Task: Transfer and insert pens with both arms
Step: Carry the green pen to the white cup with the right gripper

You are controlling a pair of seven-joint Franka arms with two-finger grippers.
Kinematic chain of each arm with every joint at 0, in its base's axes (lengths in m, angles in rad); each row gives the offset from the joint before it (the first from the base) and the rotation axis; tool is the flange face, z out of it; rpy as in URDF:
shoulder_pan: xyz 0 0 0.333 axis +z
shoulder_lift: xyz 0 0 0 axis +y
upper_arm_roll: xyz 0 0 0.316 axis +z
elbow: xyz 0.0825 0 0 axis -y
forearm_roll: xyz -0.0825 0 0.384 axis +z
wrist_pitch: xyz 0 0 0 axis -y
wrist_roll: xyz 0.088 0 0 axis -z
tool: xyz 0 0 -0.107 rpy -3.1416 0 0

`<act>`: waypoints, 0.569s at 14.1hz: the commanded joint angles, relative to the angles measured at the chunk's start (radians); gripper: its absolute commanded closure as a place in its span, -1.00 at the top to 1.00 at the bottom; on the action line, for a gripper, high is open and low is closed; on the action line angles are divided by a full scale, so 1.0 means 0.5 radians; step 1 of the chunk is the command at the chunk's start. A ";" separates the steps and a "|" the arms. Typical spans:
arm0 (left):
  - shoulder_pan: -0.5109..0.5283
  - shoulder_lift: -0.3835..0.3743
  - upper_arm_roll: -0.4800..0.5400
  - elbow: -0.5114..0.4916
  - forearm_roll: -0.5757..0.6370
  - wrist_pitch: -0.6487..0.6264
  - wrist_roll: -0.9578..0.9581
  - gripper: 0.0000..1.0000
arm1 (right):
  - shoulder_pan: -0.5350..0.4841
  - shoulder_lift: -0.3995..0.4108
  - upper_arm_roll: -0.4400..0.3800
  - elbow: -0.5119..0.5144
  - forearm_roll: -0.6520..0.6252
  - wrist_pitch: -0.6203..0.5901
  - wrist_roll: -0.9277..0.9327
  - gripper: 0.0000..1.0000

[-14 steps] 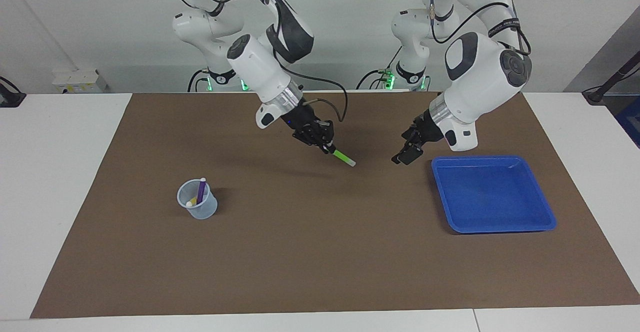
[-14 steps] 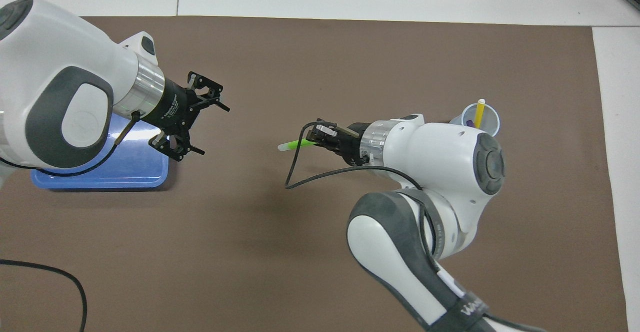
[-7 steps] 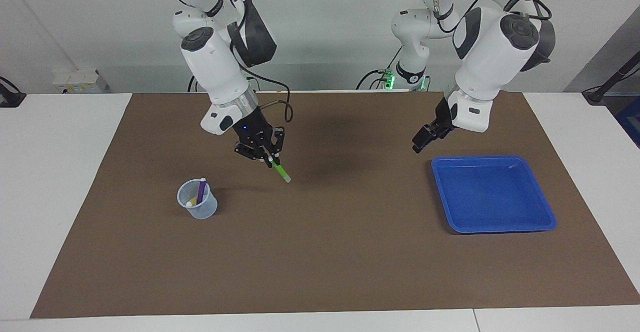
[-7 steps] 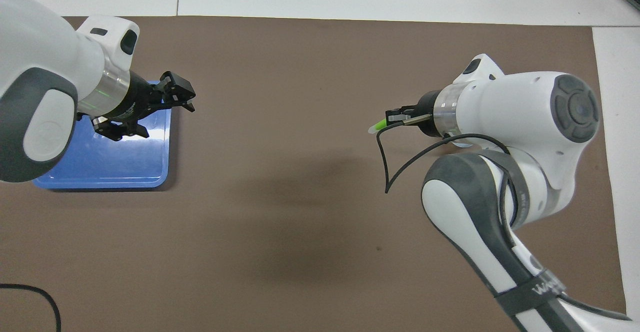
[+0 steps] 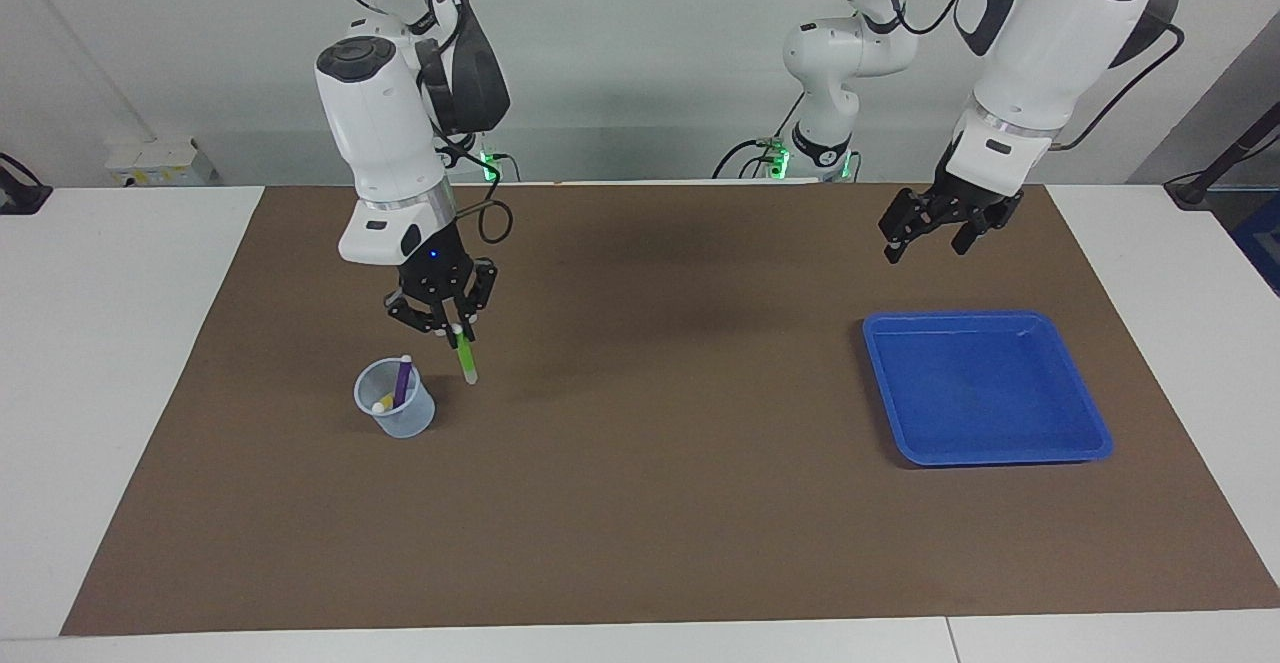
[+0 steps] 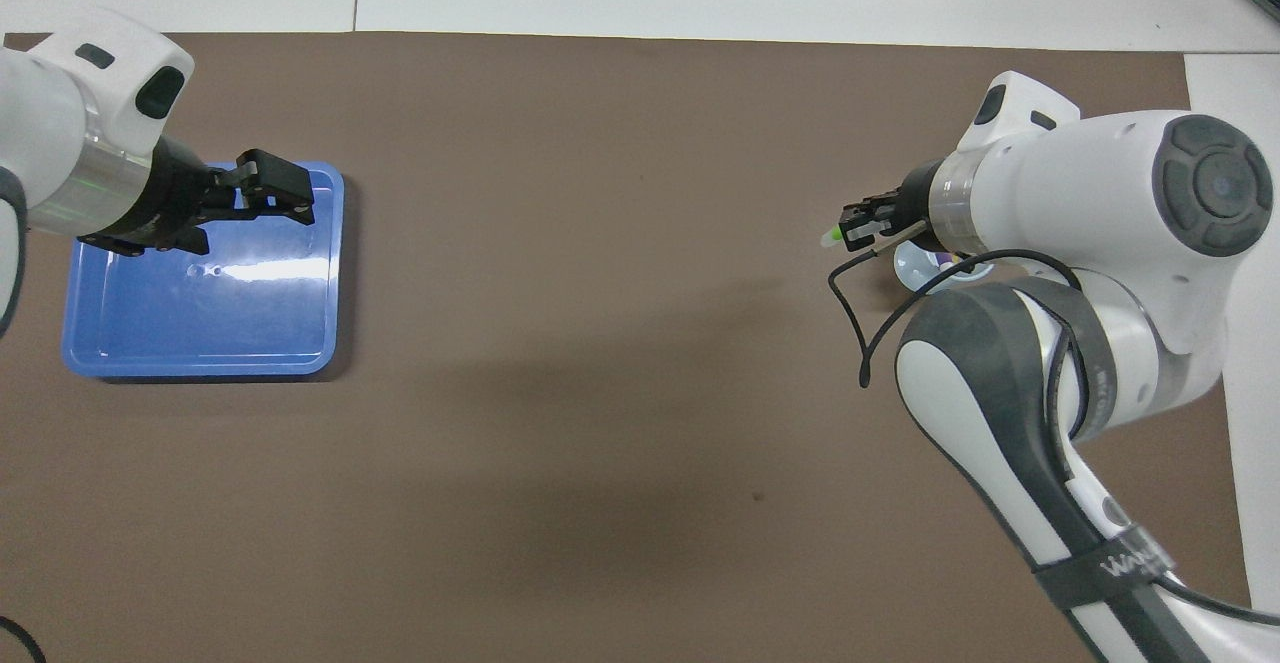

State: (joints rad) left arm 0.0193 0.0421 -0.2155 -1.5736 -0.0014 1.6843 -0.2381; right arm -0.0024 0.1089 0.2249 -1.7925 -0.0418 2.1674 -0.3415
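My right gripper (image 5: 457,331) is shut on a green pen (image 5: 465,358), which hangs almost upright with its pale end down. It is over the mat just beside a clear cup (image 5: 395,400), not over the cup's mouth. A purple pen (image 5: 402,381) and a yellow pen (image 5: 383,406) stand in the cup. In the overhead view the right gripper (image 6: 860,228) shows the green pen's tip (image 6: 830,237), and the arm hides most of the cup (image 6: 912,268). My left gripper (image 5: 925,241) hangs open and holds nothing, high over the blue tray's end of the mat.
The blue tray (image 5: 985,315) lies at the left arm's end of the brown mat (image 5: 640,503) with nothing in it. A black cable (image 6: 860,343) loops from the right wrist. White tabletop borders the mat on all sides but the robots'.
The right arm swung the green pen from over the mat's middle to beside the cup and tipped it nearly upright. The left arm rose and moved sideways, away from the mat's middle.
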 commanded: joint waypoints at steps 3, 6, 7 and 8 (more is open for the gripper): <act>0.014 -0.139 0.005 -0.016 0.104 -0.043 0.369 1.00 | -0.268 -0.009 0.029 0.020 -0.051 -0.024 -0.550 -1.00; 0.010 -0.179 0.005 -0.013 0.101 -0.067 0.430 1.00 | -0.314 -0.012 0.032 -0.035 -0.039 0.006 -0.584 -1.00; 0.013 -0.185 0.008 -0.028 0.101 -0.061 0.463 1.00 | -0.317 -0.015 0.032 -0.063 -0.024 0.013 -0.572 -1.00; 0.041 -0.192 0.005 -0.031 0.101 -0.064 0.482 1.00 | -0.330 -0.015 0.029 -0.090 -0.009 0.016 -0.566 -1.00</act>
State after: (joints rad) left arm 0.0207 -0.0339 -0.2118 -1.5738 0.0320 1.6695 -0.0360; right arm -0.1521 0.1109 0.2249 -1.7993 -0.0506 2.1626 -0.6239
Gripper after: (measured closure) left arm 0.000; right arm 0.824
